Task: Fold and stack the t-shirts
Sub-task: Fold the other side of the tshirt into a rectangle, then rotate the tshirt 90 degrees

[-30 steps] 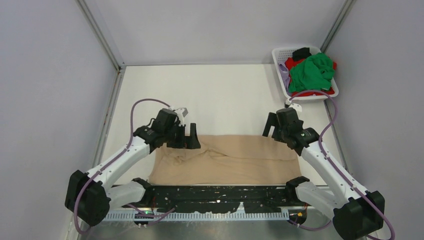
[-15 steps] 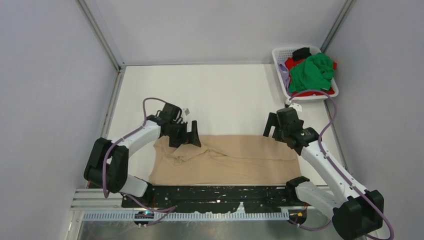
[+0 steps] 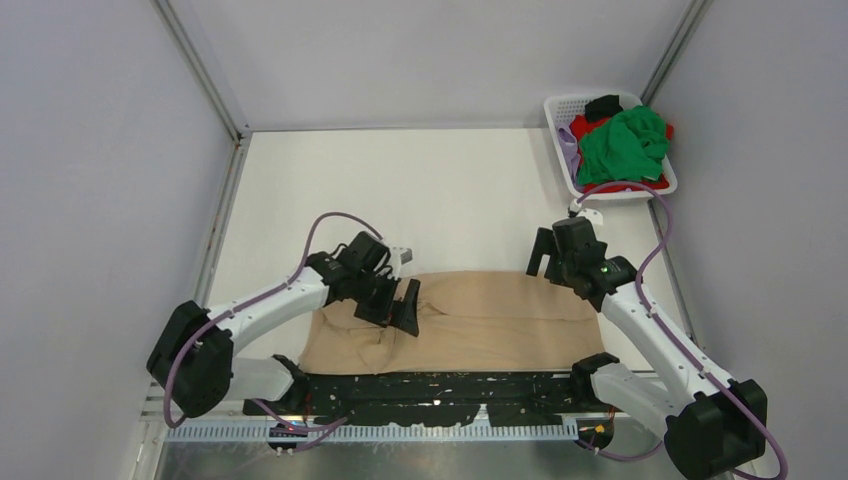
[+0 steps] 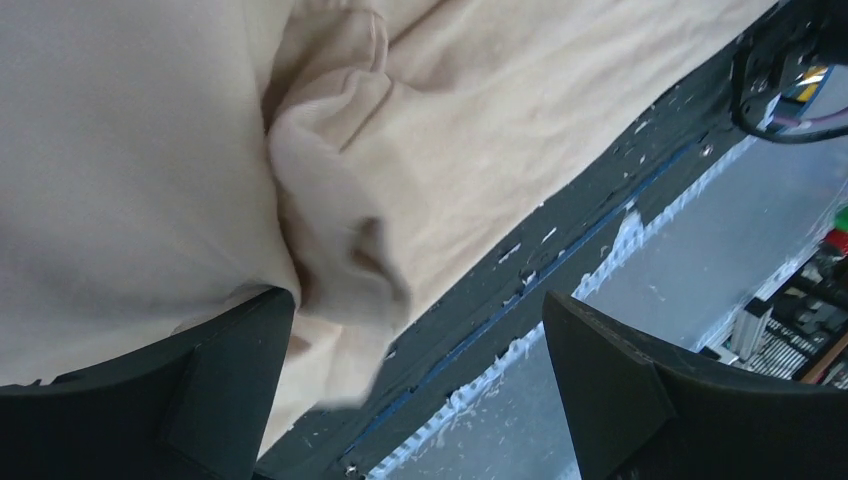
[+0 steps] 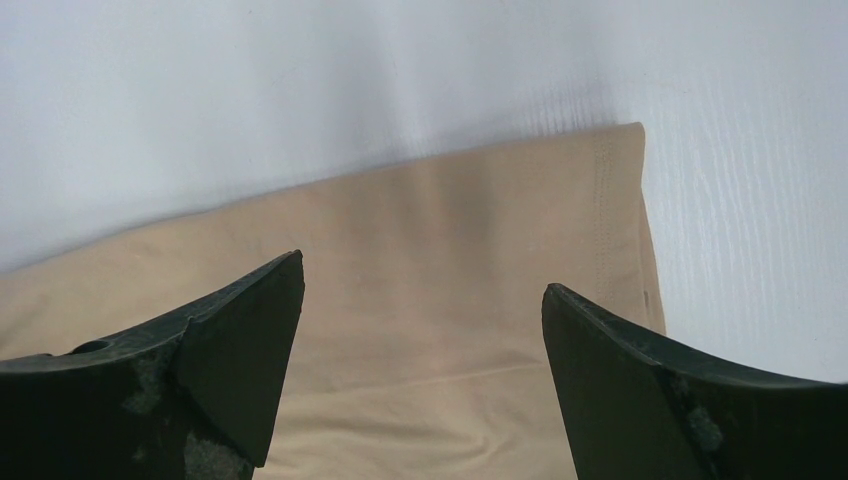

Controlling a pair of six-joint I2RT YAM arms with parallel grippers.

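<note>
**Beige t-shirt** [image 3: 490,320]. You have it spread on the table [image 3: 430,190] between the two arms. Its near hem touches the black strip [image 3: 440,385] that runs along the front edge. The right half lies flat and smooth. The left end is rumpled, with a bunched fold under the left arm.

**Left gripper** [image 3: 397,308]. You find it low over the shirt's left part, claw spread wide and clamped on nothing. In the left wrist view the bunched fold rises between the two fingers [image 4: 220,390], close against the one at the picture's left (whether the cloth touches that pad cannot be told). Past the hem, the same view shows the black strip and the metal rail beside it.

**Right gripper** [image 3: 547,258]. You find it at the shirt's far right edge, claw likewise spread wide, holding nothing. The right wrist view looks down on the shirt's stitched side edge and far corner, with white table beyond.

**Basket** [image 3: 560,103]. White mesh, at the table's far right corner, well apart from the beige t-shirt. You have four crumpled items in it:
- green t-shirt [image 3: 625,140], heaped on top
- red t-shirt [image 3: 579,127], showing beneath the green
- black t-shirt [image 3: 603,105], at the far end
- lilac t-shirt [image 3: 567,148], against the left wall
</note>
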